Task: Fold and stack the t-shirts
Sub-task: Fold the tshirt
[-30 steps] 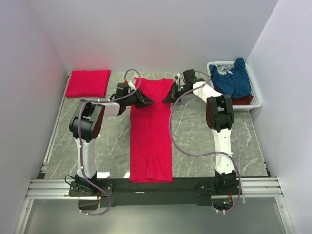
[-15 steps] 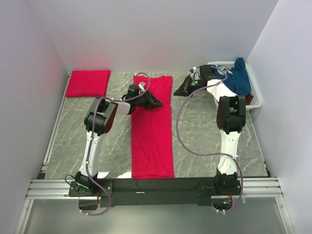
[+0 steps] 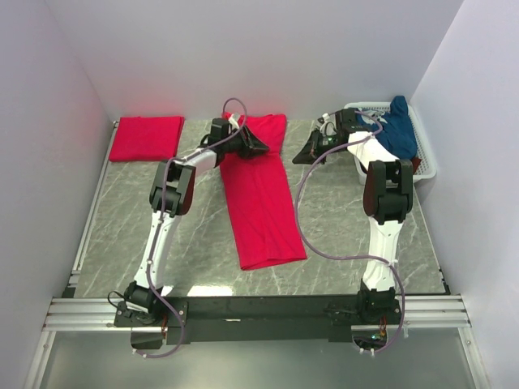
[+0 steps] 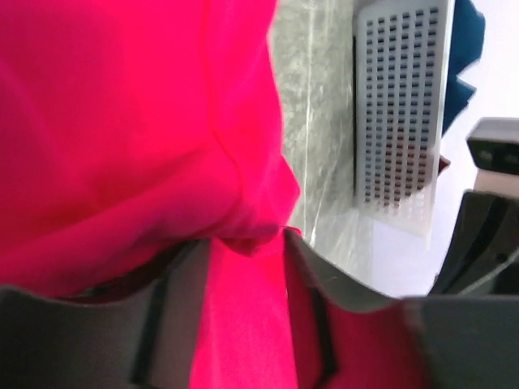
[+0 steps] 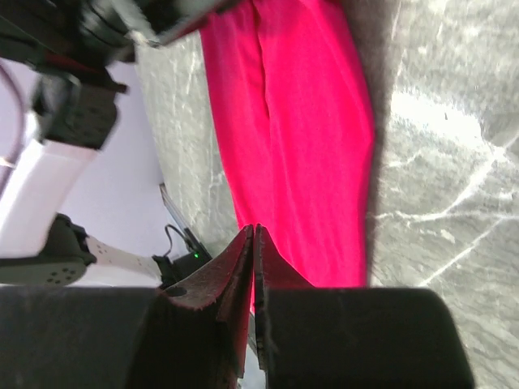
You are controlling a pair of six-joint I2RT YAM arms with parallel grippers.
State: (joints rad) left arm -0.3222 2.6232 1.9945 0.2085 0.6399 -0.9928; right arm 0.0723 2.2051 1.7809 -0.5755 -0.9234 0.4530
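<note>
A bright red t-shirt (image 3: 263,203), folded into a long strip, lies slanted on the marble table. My left gripper (image 3: 259,148) is opening at its far end; in the left wrist view red cloth (image 4: 146,121) lies between the jaws (image 4: 247,243). My right gripper (image 3: 302,154) is shut and empty, just right of the shirt's far end. In the right wrist view its closed tips (image 5: 255,231) hover above the shirt (image 5: 300,138). A folded red t-shirt (image 3: 147,138) lies at the back left. A navy blue t-shirt (image 3: 389,130) and a darker red one (image 3: 405,166) fill the basket.
A white plastic basket (image 3: 427,154) stands at the back right, also in the left wrist view (image 4: 397,121). White walls close in the table on three sides. An aluminium rail (image 3: 259,312) runs along the near edge by the arm bases.
The right gripper drew right toward the basket. The left gripper pulled the shirt's far end back, and the strip's near end swung right.
</note>
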